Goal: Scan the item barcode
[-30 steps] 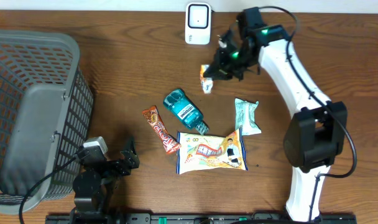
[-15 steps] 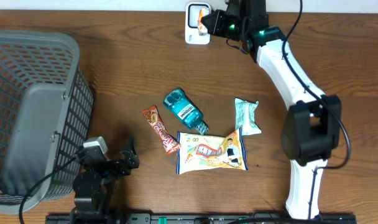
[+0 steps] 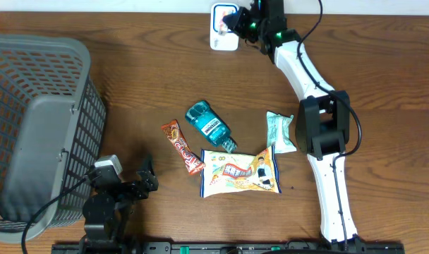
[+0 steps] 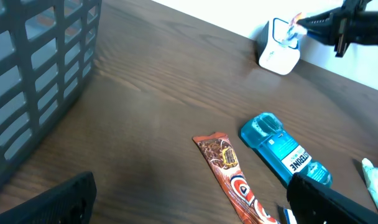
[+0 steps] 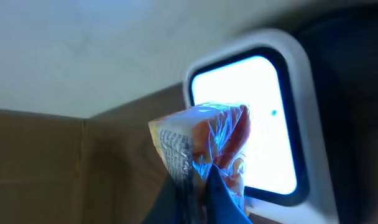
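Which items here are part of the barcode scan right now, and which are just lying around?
In use: right gripper, shut on the small wrapped packet, held at the white scanner.

Lying about: mouthwash bottle, brown snack bar, large snack bag, green-white packet, grey basket.

Scanner (image 3: 219,35) at far edge, right fingers (image 3: 240,19) near it; basket (image 3: 31,56) left.

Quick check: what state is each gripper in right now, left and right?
Left gripper: open, holding nothing.
Right gripper: closed on a small orange snack packet, in front of the scanner.
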You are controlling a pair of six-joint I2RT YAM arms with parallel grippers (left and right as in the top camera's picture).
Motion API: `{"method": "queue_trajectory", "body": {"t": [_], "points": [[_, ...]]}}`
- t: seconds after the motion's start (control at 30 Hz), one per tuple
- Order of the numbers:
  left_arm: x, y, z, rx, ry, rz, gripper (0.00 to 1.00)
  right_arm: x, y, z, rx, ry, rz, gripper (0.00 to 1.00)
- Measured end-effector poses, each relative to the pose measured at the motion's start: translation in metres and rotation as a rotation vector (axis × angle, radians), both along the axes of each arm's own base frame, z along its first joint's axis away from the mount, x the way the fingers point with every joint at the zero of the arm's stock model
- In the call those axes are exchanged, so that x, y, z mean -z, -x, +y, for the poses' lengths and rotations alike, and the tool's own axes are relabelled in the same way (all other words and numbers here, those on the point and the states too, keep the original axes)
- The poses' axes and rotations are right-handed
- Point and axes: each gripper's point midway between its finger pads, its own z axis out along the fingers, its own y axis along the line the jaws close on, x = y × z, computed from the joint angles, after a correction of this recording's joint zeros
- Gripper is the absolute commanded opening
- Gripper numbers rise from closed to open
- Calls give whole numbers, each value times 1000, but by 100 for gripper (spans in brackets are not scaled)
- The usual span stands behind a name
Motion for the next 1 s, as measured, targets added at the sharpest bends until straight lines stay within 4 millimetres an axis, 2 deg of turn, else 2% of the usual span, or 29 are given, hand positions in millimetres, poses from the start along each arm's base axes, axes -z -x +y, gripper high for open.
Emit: {"method": "queue_trajectory", "body": {"t": [0.13,0.33,0.43,0.5,0.57,0.63,0.7,0.73,0.83,0.9,0.93,1.0], "points": [[0,0,0,0,0,0,98,-12,-4,-1,15,-10,-19,1],[0,0,0,0,0,0,98,6,7,-7,-3,48,55,1],[0,0,0,0,0,0,98,13,25,-23,-24,132,130,1],[0,0,0,0,0,1,98,10,39,-46,-7,212,188,1],[0,0,0,0,0,1,98,-10,50,-84,48,309,216,1],[0,0,0,0,0,0,98,-36,61,-134,135,422,226,1],[0,0,0,0,0,1,98,-69,72,-197,250,562,212,1],[0,0,0,0,0,0,98,-80,77,-221,291,621,208,1],[0,0,0,0,-1,0,98,-114,95,-316,438,882,197,1],[0,0,0,0,0,0,98,-118,108,-368,483,1058,235,1],[0,0,0,0,0,0,98,-113,114,-394,492,1149,275,1],[0,0,0,0,0,0,98,-95,125,-431,501,1266,358,1]]}}
